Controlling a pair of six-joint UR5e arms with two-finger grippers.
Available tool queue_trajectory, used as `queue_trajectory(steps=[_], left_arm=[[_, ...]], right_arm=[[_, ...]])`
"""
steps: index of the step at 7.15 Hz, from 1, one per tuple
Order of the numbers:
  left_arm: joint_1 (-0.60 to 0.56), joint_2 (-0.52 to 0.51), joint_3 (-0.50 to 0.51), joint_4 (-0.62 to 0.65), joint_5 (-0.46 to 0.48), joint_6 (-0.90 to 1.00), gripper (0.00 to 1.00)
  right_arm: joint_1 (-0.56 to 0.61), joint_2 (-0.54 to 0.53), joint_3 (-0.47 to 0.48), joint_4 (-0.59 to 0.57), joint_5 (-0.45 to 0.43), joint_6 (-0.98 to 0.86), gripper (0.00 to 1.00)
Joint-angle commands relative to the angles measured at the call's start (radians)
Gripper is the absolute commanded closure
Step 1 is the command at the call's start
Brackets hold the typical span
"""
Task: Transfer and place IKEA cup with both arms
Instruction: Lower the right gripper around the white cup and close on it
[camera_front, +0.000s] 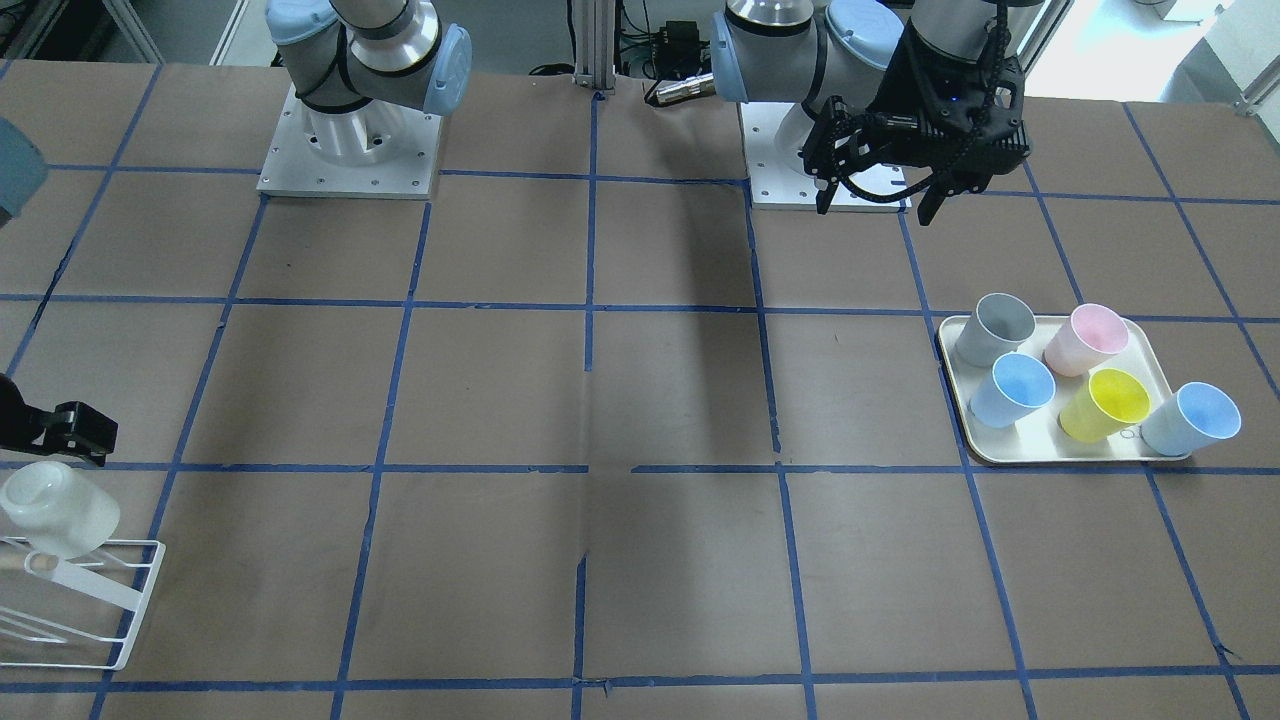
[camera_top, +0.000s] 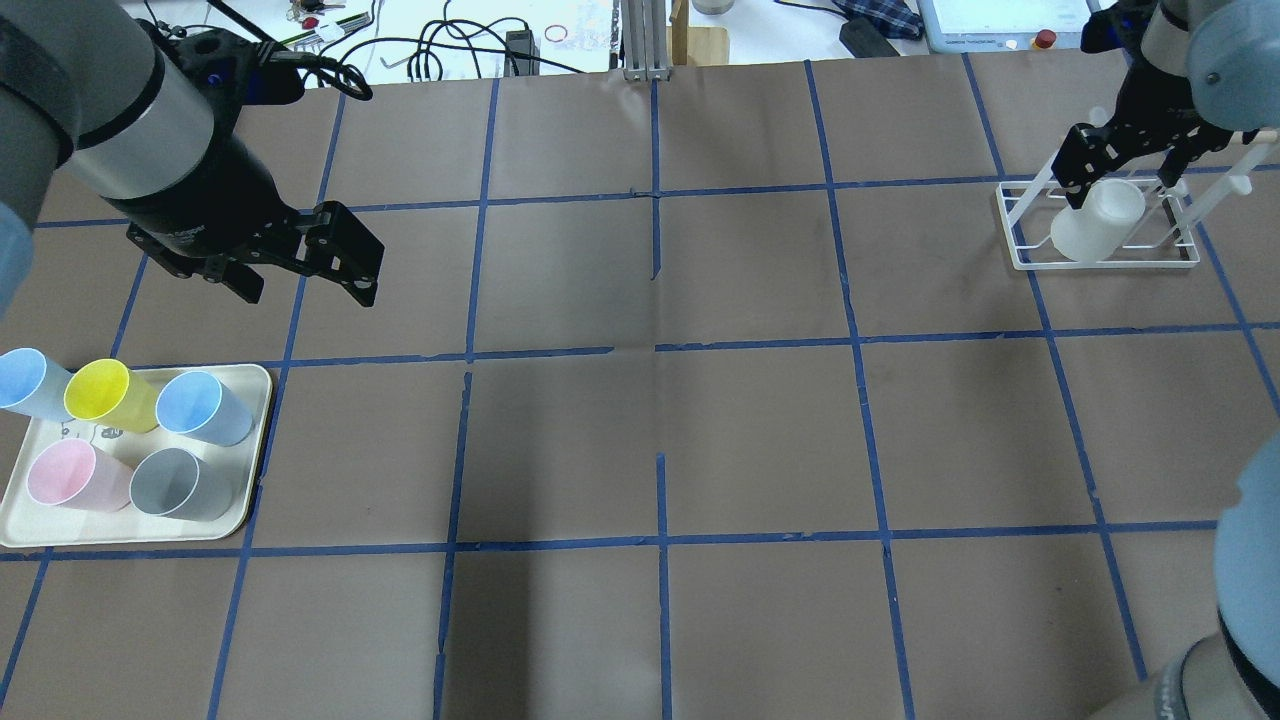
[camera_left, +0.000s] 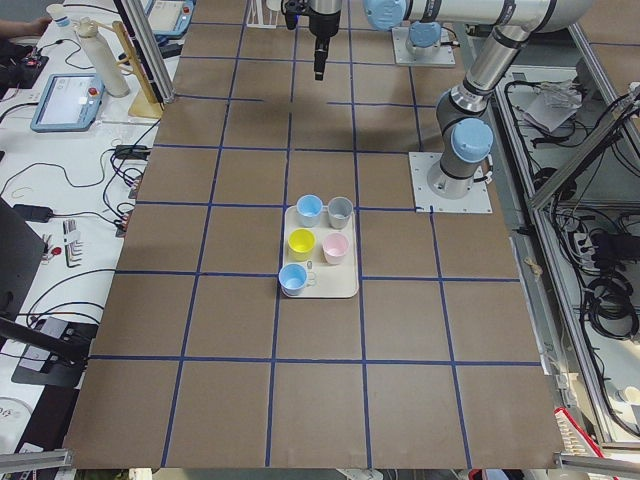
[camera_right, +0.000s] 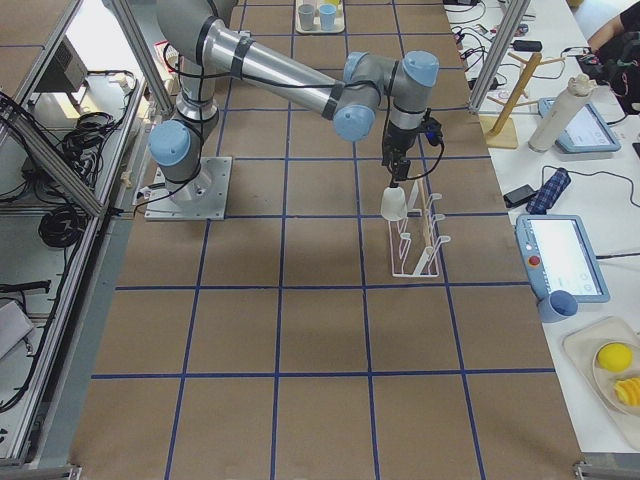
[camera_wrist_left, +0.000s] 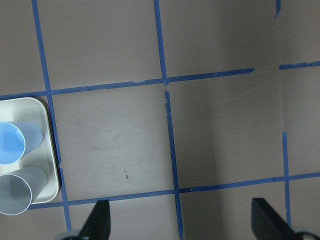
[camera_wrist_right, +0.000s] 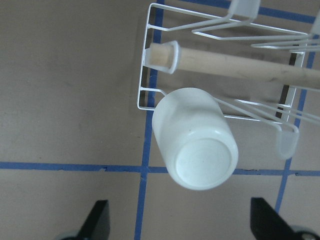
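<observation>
IKEA cup (camera_wrist_right: 195, 145) sits mouth-down and tilted on a prong of the white wire rack (camera_front: 92, 585), approx 2 o'clock on the worktop in the overhead view. Its base points up at the wrist cam, so the tapered wall is free to be pinched from either side. Right hand (camera_wrist_right: 182, 222) hangs just above it, fingers spread wide, nothing held, no contact that I can see. The wide spread makes sense: the cup's broad, and the fingers must pass its base w/o knocking it off the prong.

Left hand (camera_top: 305, 288) is at approx 10 o'clock, well apart from the cup, also wide and empty, over bare worktop. The tray (camera_top: 258, 470) lies at its 7 to 8 o'clock and carries the coloured cups (camera_top: 100, 395): two blue, yellow, pink, grey, all mouth-up. Prob. it waits there for a hand-over, since the rack is far on the other side.

Stage: pick not yet made. Next move calls for a lift along the prong's line, not sideways, or the rack may drag w/ it.
</observation>
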Motion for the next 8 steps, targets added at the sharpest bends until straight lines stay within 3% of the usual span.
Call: queue_trajectory(steps=[1, 3, 6, 8], left_arm=[[0.004, -0.001, -0.004, 0.010, -0.007, -0.006, 0.00], [0.002, 0.007, -0.004, -0.010, 0.002, 0.011, 0.00], [0.001, 0.008, -0.007, -0.019, 0.010, 0.011, 0.00], [0.007, 0.007, -0.009, -0.014, 0.009, 0.011, 0.00]], right_arm=[[-0.013, 0.034, 0.001, -0.037, 0.000, -0.014, 0.00], [-0.015, 0.059, 0.001, -0.040, 0.000, -0.014, 0.00], [-0.013, 0.067, 0.001, -0.057, 0.003, -0.014, 0.10], [-0.018, 0.065, 0.001, -0.056, 0.001, -0.016, 0.12]])
